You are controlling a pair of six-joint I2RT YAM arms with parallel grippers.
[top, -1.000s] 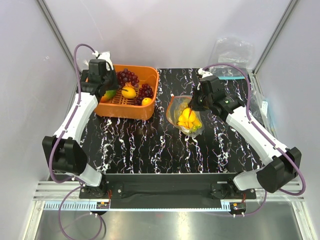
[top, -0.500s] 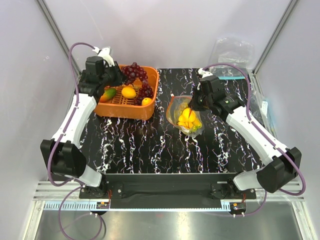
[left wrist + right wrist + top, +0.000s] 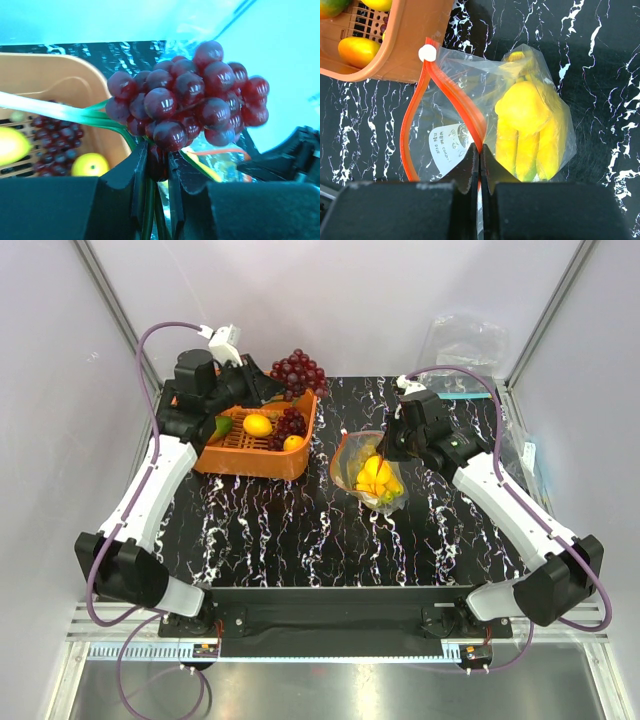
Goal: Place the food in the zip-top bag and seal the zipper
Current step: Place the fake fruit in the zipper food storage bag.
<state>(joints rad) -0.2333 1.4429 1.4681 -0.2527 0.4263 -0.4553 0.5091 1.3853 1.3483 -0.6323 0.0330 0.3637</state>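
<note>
My left gripper (image 3: 262, 381) is shut on a dark purple grape cluster (image 3: 299, 371) and holds it in the air above the far right corner of the orange basket (image 3: 248, 458); in the left wrist view the grapes (image 3: 187, 97) sit just above my jaws. The clear zip-top bag (image 3: 366, 472) lies on the black mat with its red-orange zipper (image 3: 447, 87) gaping open. A yellow banana bunch (image 3: 527, 127) is inside the bag. My right gripper (image 3: 479, 152) is shut on the zipper strip at the mouth's edge.
The basket also holds a second grape cluster (image 3: 291, 422), a yellow lemon-like piece (image 3: 258, 424), another yellow piece (image 3: 293, 443) and a green-orange fruit (image 3: 220, 425). Spare clear bags (image 3: 468, 340) lie at the back right. Grey walls enclose the table.
My left gripper has lifted the grape cluster out of the basket and carried it up and to the right. The right gripper and the bag have stayed in place.
</note>
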